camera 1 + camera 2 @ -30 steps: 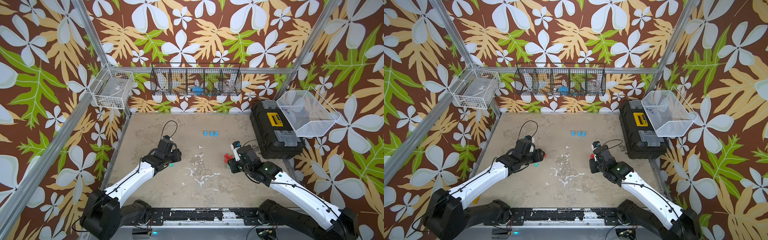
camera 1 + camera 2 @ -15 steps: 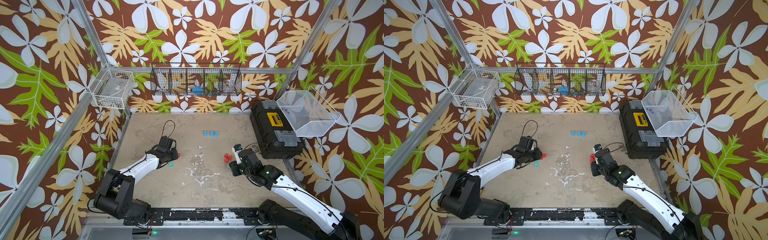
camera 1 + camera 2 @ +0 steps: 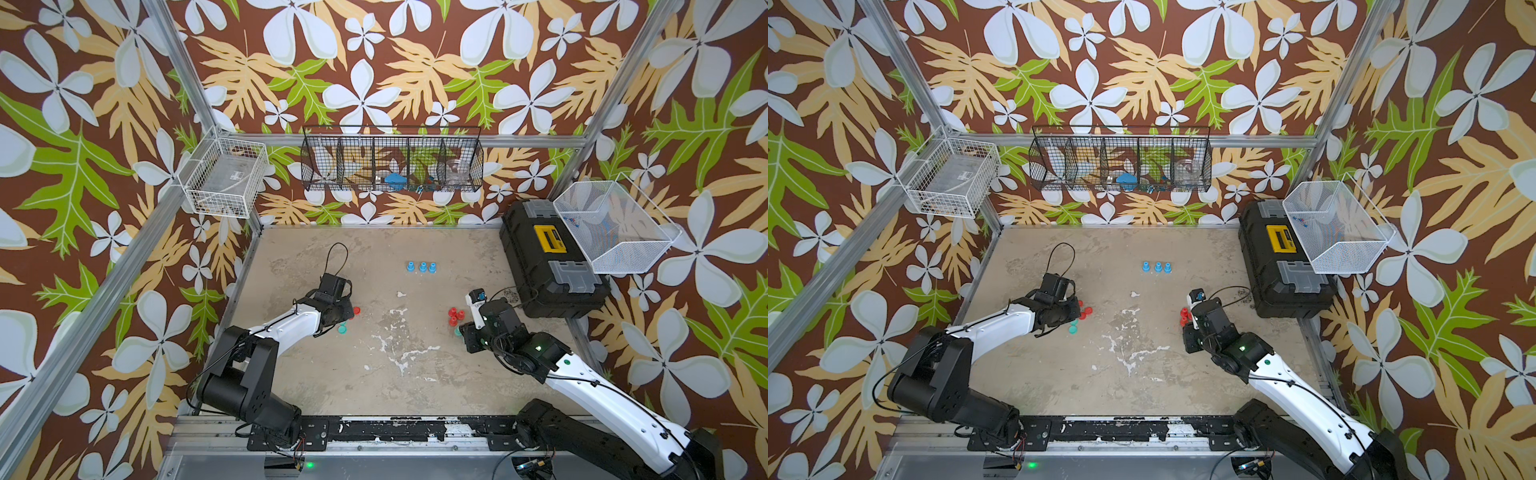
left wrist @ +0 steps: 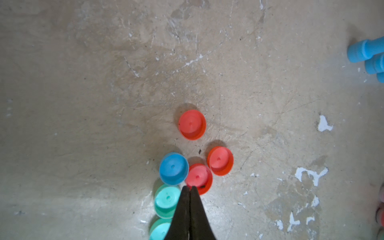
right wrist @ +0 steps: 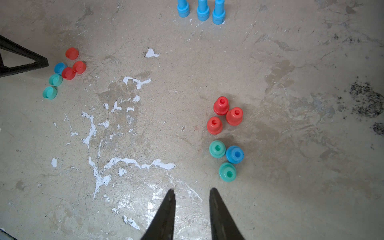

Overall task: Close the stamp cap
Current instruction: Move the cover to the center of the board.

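Note:
Several loose caps lie in a cluster: three red caps [image 4: 192,124], a blue cap [image 4: 173,168] and two teal caps [image 4: 167,200]. My left gripper [image 4: 189,188] is shut and holds nothing. Its tips hover over the gap between the blue cap and the nearest red cap [image 4: 198,178]. The uncapped stamps stand in a group: three red stamps [image 5: 221,105], two teal stamps [image 5: 217,148] and a blue stamp [image 5: 234,154]. My right gripper [image 5: 192,192] is open and empty, a short way from the nearest teal stamp [image 5: 227,172].
Three blue stamps [image 3: 422,267] stand in a row at the back middle of the table. A black toolbox [image 3: 548,262] sits at the right edge, with a white mesh basket [image 3: 611,224] above it. Wire baskets [image 3: 390,164] hang on the back wall.
My left gripper has closed from open to shut over the caps, and its arm has folded lower. The right gripper has narrowed a little and drawn slightly back from the stamps.

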Robot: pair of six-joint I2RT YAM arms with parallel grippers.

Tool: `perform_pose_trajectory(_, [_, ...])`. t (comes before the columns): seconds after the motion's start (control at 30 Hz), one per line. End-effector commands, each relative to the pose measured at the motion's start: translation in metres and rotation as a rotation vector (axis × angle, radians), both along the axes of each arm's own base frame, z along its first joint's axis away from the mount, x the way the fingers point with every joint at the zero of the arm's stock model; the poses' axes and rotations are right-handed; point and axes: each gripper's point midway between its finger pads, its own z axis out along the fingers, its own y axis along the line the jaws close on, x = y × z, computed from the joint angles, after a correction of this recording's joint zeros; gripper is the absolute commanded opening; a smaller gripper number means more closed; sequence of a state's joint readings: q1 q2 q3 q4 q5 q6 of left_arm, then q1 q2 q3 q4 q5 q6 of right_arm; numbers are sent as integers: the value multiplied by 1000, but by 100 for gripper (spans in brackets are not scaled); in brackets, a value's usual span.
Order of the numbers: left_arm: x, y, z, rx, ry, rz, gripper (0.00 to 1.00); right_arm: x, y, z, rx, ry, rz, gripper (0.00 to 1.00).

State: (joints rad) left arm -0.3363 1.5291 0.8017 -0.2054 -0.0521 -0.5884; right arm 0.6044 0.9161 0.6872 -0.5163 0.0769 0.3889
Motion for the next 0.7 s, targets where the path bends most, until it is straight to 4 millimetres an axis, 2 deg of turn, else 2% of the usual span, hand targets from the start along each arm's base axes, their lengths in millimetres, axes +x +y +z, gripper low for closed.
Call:
perform_pose_trajectory(0.0, [6,6,0,45,-16,5,0,3,3,5,22,-21,-3,30])
perform_pose_trajectory(0.67, [15,5,-24,83,41,-1,0,4,2,6,22,-31,-7,29])
